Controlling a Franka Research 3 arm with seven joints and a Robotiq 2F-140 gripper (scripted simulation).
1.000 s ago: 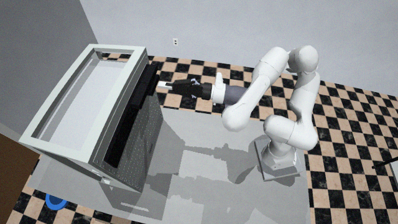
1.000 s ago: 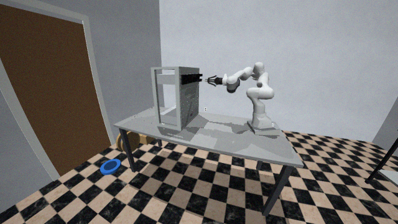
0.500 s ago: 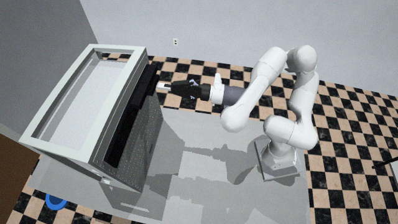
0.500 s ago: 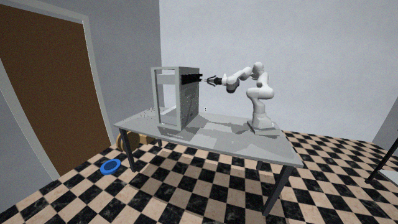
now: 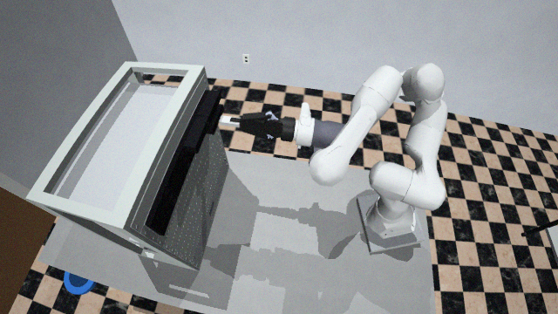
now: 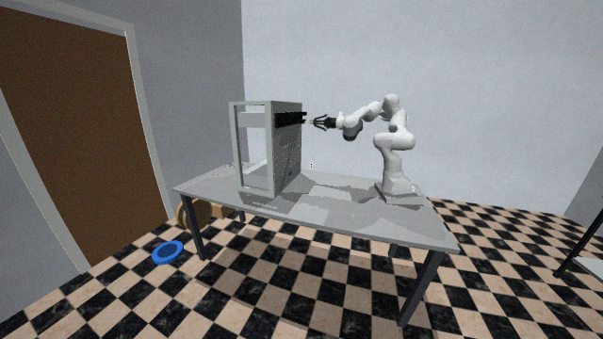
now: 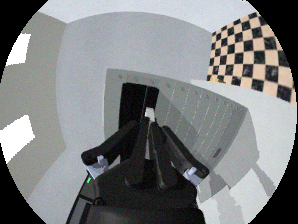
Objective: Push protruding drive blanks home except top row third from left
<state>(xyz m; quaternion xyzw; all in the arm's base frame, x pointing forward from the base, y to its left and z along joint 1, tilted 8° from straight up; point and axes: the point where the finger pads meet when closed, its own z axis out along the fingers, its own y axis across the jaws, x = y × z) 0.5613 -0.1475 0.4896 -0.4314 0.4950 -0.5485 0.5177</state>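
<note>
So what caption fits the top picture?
Shut gripper pointing at the black chassis front in the rack.

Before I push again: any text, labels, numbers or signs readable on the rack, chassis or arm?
None readable in any view.
Storage chassis: black front, no lettering visible.
Rack: plain grey frame; the pale marks near its base are too small to read.
Arm and gripper, jaws shut: no markings visible.

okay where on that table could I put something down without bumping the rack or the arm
Free patches: the table stretch between the rack and the arm's base plate, and the near edge past both. Crowded: the gap at the chassis front, where the shut gripper reaches in.
</note>
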